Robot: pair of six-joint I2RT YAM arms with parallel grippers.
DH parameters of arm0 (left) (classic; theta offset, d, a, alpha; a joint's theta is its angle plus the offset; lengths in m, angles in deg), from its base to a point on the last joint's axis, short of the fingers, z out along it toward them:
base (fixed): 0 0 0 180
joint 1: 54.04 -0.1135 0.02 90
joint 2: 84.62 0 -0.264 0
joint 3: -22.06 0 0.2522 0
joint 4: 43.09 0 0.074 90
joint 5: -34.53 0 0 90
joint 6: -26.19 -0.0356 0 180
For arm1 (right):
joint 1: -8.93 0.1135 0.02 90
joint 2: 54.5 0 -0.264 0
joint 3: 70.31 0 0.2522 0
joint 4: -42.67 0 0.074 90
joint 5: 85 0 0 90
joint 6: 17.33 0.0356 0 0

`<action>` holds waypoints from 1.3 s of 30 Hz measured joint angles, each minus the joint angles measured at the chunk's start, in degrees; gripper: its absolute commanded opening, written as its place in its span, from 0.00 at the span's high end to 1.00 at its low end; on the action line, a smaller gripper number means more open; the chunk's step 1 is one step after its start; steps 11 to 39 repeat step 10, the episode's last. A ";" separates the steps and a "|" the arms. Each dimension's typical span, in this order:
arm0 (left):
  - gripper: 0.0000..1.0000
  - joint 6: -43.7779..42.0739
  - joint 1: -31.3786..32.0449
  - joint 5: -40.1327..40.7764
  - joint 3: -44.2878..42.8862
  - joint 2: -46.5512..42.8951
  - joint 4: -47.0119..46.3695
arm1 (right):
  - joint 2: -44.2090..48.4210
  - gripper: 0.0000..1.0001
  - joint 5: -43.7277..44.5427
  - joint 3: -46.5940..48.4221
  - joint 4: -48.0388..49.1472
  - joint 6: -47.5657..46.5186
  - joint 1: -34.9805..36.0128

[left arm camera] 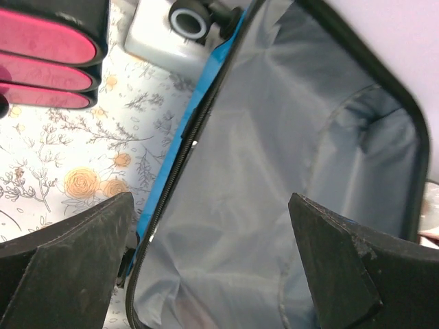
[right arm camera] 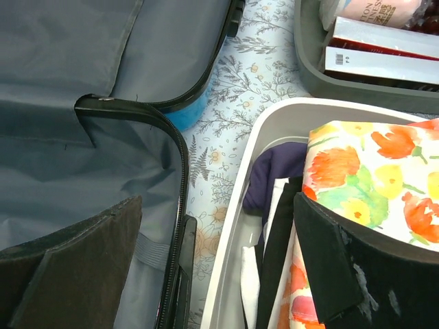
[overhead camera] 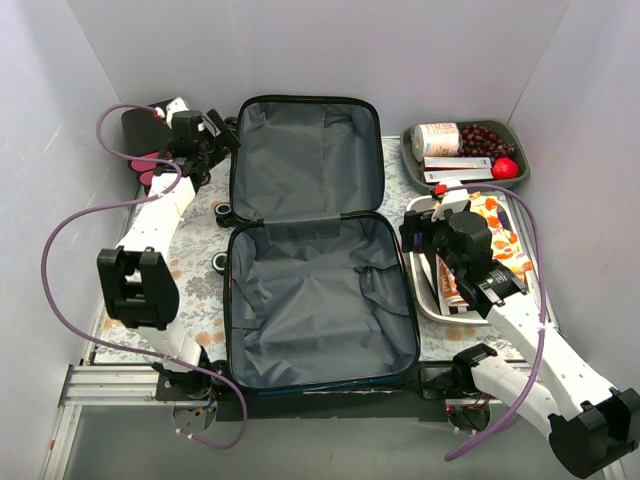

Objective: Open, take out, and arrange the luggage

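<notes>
Starting from the left, the black box [overhead camera: 138, 128] stands beside the left gripper [overhead camera: 213, 132], whose fingers are spread wide. The suitcase [overhead camera: 315, 300] lies opened flat in the middle of the table [overhead camera: 195, 215]. The right gripper [overhead camera: 424, 232], also spread wide, hangs between the suitcase and the white tray [overhead camera: 420, 295].

This is a robot test cell in a laboratory, not a real home. Plain white walls [overhead camera: 300, 40] close the table [overhead camera: 200, 235] on three sides, and a bare metal rail [overhead camera: 110, 385] runs along its near edge. The left arm [overhead camera: 150, 225] and the right arm [overhead camera: 540, 345], both white, are fixed there with purple cables [overhead camera: 44, 260] hanging in loops. The homely things, a flowered cloth [right arm camera: 240, 82], an open suitcase [overhead camera: 320, 300], a white tray [overhead camera: 415, 280] and a grey tray [overhead camera: 410, 155], are laid out like props.
</notes>
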 measured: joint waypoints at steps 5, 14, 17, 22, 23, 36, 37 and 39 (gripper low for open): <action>0.02 0.13 0.04 -0.02 2.45 -6.62 -1.86 | 1.14 0.02 0.87 -0.02 0.00 1.27 0.00; 0.02 0.28 0.04 0.11 6.29 -10.21 -2.12 | 1.51 0.02 1.25 -0.02 -0.02 1.51 0.00; 0.02 0.28 0.04 0.11 6.29 -10.21 -2.12 | 1.51 0.02 1.25 -0.02 -0.02 1.51 0.00; 0.02 0.28 0.04 0.11 6.29 -10.21 -2.12 | 1.51 0.02 1.25 -0.02 -0.02 1.51 0.00; 0.02 0.28 0.04 0.11 6.29 -10.21 -2.12 | 1.51 0.02 1.25 -0.02 -0.02 1.51 0.00; 0.02 0.28 0.04 0.11 6.29 -10.21 -2.12 | 1.51 0.02 1.25 -0.02 -0.02 1.51 0.00; 0.02 0.28 0.04 0.11 6.29 -10.21 -2.12 | 1.51 0.02 1.25 -0.02 -0.02 1.51 0.00; 0.02 0.28 0.04 0.11 6.29 -10.21 -2.12 | 1.51 0.02 1.25 -0.02 -0.02 1.51 0.00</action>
